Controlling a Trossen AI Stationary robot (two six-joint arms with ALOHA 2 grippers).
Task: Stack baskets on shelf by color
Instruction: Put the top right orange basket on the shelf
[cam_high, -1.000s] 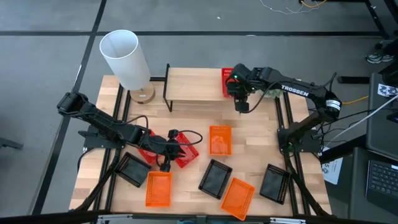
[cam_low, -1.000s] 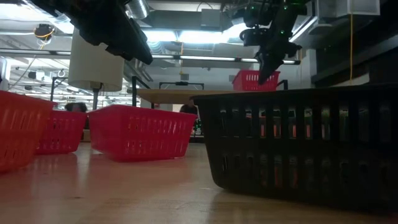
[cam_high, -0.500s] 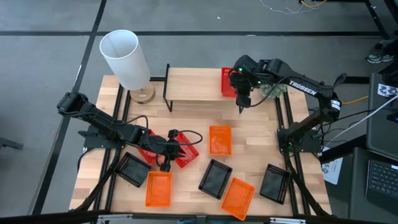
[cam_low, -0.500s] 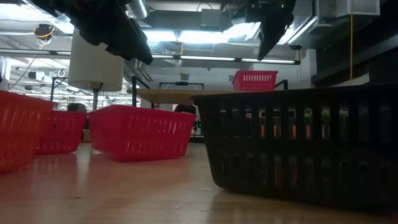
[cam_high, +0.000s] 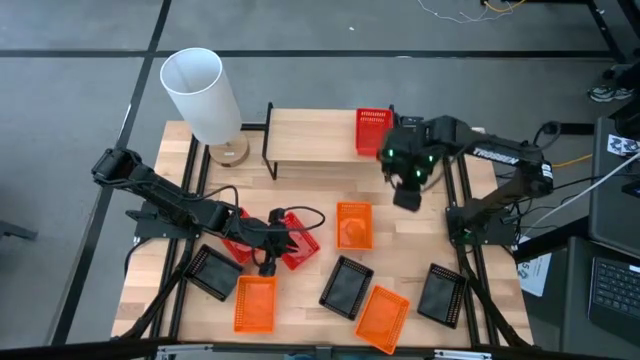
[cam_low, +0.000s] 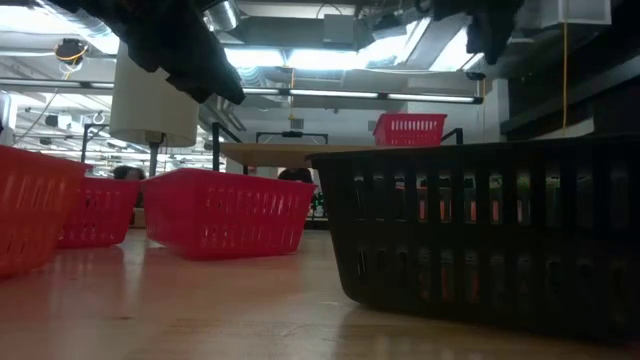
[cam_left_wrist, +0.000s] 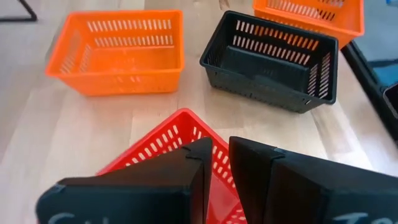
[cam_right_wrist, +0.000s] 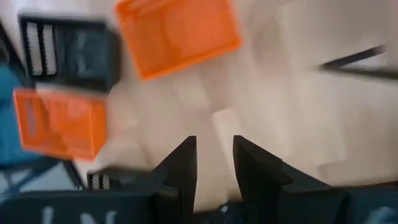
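One red basket (cam_high: 372, 132) (cam_low: 410, 128) sits flat on the right end of the shelf (cam_high: 315, 140). My right gripper (cam_high: 407, 198) (cam_right_wrist: 214, 155) hangs open over bare table in front of the shelf, between it and an orange basket (cam_high: 353, 224) (cam_right_wrist: 177, 34). My left gripper (cam_high: 268, 244) (cam_left_wrist: 220, 168) hovers over a red basket (cam_high: 300, 240) (cam_left_wrist: 155, 149) that rests on the table, its fingers a narrow gap apart. A second red basket (cam_high: 232, 240) lies half under the left arm.
Two more orange baskets (cam_high: 254, 304) (cam_high: 382, 314) and three black ones (cam_high: 212, 272) (cam_high: 346, 286) (cam_high: 441, 294) lie along the near half of the table. A white cylinder on a wooden foot (cam_high: 205, 95) stands left of the shelf. The shelf's left and middle parts are bare.
My right gripper has risen from beside the red basket on the shelf and drawn back toward the table's near edge, ending over the table in front of the shelf. The red basket has stayed on the shelf.
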